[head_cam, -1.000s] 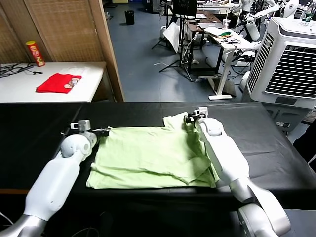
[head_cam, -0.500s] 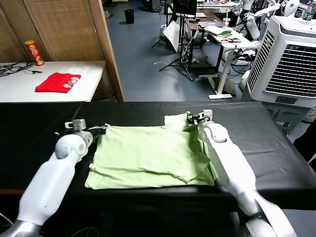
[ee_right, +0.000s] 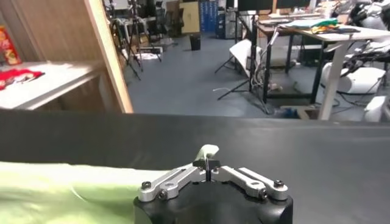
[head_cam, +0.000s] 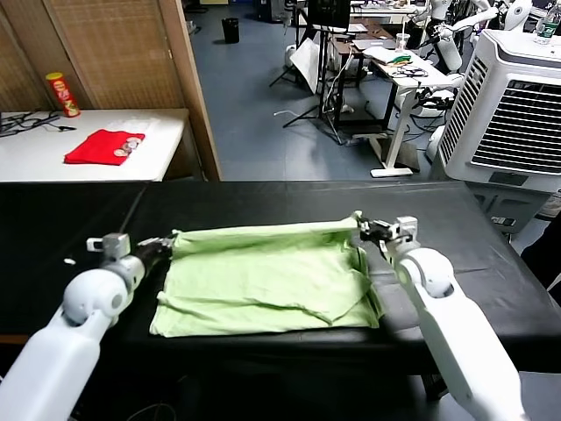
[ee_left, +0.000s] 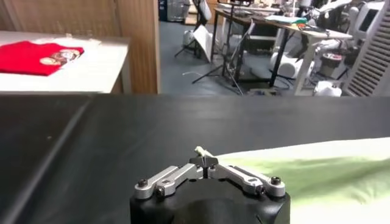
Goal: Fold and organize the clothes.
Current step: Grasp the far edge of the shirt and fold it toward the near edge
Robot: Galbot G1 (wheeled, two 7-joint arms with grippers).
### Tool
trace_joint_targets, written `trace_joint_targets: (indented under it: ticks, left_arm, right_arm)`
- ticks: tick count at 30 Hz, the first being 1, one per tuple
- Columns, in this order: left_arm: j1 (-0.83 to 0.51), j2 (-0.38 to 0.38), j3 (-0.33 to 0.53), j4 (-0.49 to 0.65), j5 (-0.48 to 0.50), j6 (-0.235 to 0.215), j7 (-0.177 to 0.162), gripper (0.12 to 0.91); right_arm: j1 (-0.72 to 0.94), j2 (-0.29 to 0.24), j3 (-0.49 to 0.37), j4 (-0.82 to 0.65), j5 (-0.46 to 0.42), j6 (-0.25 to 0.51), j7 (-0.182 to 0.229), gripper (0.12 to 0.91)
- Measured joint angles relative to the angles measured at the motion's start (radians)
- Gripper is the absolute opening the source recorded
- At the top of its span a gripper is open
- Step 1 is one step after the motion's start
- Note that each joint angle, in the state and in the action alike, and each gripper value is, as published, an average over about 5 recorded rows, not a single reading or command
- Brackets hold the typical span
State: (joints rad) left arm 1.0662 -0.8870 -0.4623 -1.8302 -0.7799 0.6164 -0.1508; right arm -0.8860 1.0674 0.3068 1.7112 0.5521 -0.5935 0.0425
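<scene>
The left pincer is clamped on the pale green shirt at its 9 o'clock corner, the right pincer at 3 o'clock. The far hem is held taut between them, long axis crosswise, over the black counter; a workshop lies behind.

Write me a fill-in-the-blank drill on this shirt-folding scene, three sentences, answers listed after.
1. The left gripper and the right gripper each pinch one far corner of the pale ____ shirt.
2. The shirt's far edge is stretched between the two grippers, while its near part rests on the ____ table.
3. On the white side table behind lies a bright ____ garment.

Missing words: green; black; red
</scene>
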Motion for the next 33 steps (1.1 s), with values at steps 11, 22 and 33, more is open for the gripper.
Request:
trace_joint_targets:
  ticks: [11,22,33]
  left_arm:
    - [0.235,0.004,-0.135,-0.161,0.038,0.001,0.0,0.129]
    - [0.423,-0.028,-0.213,-0.259,0.08,-0.02,0.007,0.129]
    - [0.484,-0.055,-0.226,-0.274,0.106,-0.022,0.007,0.129]
  right_arm:
    - [-0.199,-0.059,0.039,0.225,0.007,-0.076,0.054,0.122]
    - [-0.341,-0.059,0.075,0.331,-0.01,-0.09,0.068,0.122]
    - [-0.413,-0.054,0.087,0.378,-0.029,-0.106,0.056,0.181]
